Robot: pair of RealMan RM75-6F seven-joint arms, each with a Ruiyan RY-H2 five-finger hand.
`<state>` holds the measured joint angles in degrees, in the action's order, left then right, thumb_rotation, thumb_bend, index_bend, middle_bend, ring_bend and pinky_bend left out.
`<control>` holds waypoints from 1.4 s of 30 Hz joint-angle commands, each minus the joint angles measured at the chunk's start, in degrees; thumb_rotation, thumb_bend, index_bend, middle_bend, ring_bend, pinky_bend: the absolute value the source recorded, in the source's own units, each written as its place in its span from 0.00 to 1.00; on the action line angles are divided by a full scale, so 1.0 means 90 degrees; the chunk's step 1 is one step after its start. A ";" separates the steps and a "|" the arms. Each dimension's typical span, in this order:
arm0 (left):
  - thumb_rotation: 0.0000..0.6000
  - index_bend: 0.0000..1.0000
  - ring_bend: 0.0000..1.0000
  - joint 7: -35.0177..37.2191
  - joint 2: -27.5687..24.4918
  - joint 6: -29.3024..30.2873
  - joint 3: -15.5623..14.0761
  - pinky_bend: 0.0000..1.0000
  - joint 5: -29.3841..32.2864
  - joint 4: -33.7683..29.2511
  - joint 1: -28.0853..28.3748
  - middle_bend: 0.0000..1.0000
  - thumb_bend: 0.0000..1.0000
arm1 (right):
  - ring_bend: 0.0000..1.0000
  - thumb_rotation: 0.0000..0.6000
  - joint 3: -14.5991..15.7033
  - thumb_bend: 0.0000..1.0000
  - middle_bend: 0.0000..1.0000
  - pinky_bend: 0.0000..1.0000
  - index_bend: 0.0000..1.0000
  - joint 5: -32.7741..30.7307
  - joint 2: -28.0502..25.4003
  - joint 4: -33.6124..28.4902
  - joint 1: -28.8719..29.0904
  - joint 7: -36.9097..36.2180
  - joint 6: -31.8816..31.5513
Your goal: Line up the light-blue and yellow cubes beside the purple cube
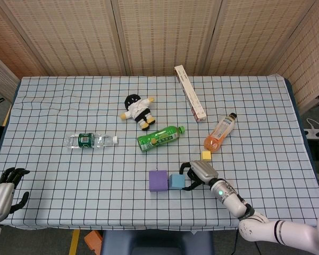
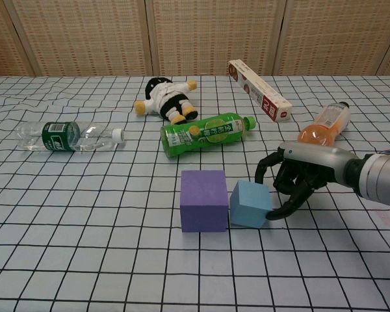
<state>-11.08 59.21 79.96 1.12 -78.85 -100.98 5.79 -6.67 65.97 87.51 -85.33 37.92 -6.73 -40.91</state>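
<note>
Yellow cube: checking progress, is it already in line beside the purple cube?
No, the yellow cube sits apart near the orange bottle, while only the light-blue cube is next to the purple cube.
</note>
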 commanded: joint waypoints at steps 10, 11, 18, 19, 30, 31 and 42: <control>1.00 0.23 0.10 0.0024 0.0002 -0.0008 0.0000 0.41 -0.0004 0.0005 -0.0003 0.18 0.42 | 0.80 1.00 -0.0027 0.05 0.90 1.00 0.55 0.0077 0.0149 0.0241 0.0047 -0.0130 0.0030; 1.00 0.23 0.10 0.0021 0.0004 -0.0014 0.0001 0.41 -0.0005 0.0007 0.0001 0.18 0.42 | 0.80 1.00 -0.0024 0.05 0.90 1.00 0.54 0.0089 0.0147 0.0242 0.0049 -0.0145 0.0038; 1.00 0.23 0.10 0.0018 0.0003 -0.0028 -0.0002 0.41 0.0001 0.0008 0.0002 0.18 0.42 | 0.80 1.00 0.0009 0.05 0.90 1.00 0.47 0.0182 0.0106 0.0229 0.0063 -0.0259 0.0118; 1.00 0.23 0.10 0.0020 0.0005 -0.0029 -0.0001 0.41 0.0001 0.0010 0.0003 0.18 0.42 | 0.80 1.00 0.0015 0.05 0.90 1.00 0.46 0.0195 0.0099 0.0227 0.0063 -0.0274 0.0127; 1.00 0.23 0.10 0.0019 0.0007 -0.0037 -0.0001 0.41 -0.0004 0.0010 0.0006 0.18 0.42 | 0.80 1.00 0.0095 0.05 0.90 1.00 0.30 0.0435 -0.0163 -0.0017 -0.0002 -0.0446 0.0087; 1.00 0.23 0.10 0.0020 0.0008 -0.0034 0.0001 0.41 -0.0006 0.0010 0.0007 0.18 0.42 | 0.80 1.00 0.0107 0.05 0.90 1.00 0.30 0.0459 -0.0214 -0.0068 -0.0018 -0.0462 0.0071; 1.00 0.23 0.10 -0.0010 0.0004 -0.0018 0.0002 0.41 -0.0005 -0.0014 -0.0001 0.18 0.42 | 0.80 1.00 0.0374 0.41 0.90 1.00 0.31 -0.0319 -0.1063 -0.1165 -0.0168 0.0857 -0.0290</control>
<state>-11.17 59.25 79.79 1.14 -78.90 -101.10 5.79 -4.01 66.78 79.88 -92.97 36.43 -3.01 -42.73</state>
